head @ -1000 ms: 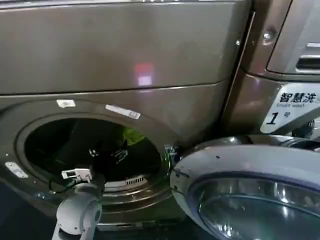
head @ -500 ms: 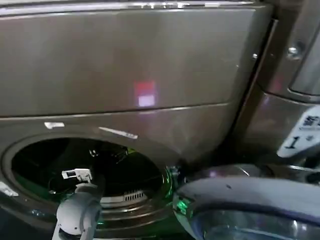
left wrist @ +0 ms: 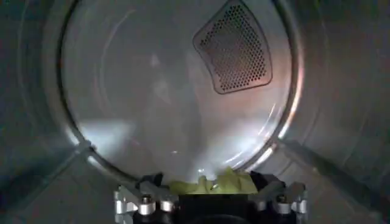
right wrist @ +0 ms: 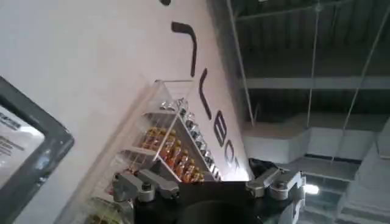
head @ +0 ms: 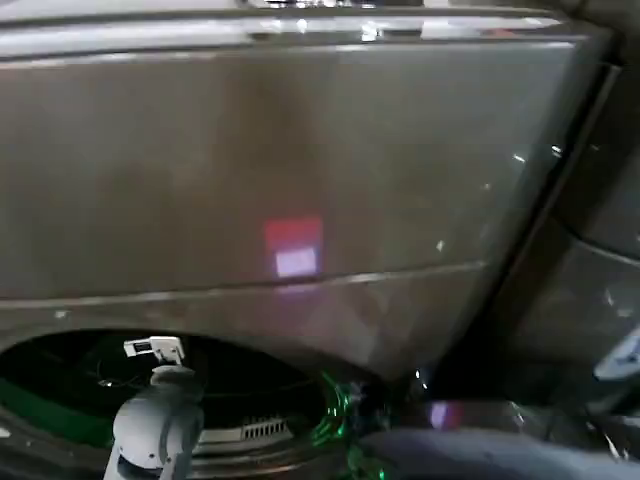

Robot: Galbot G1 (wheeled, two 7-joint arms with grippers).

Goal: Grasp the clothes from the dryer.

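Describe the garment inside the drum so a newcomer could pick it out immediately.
Start at the large bronze-brown metal dryer and look through its round mouth into the grey steel drum. On the drum floor, below the perforated vent on the back wall, lies a small bunched lime-green cloth, right at the left tool. It is the only bright, soft thing among bare metal.

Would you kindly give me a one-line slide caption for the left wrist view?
Inside the dryer, the left gripper is open at the lime-green clothes near the drum floor.
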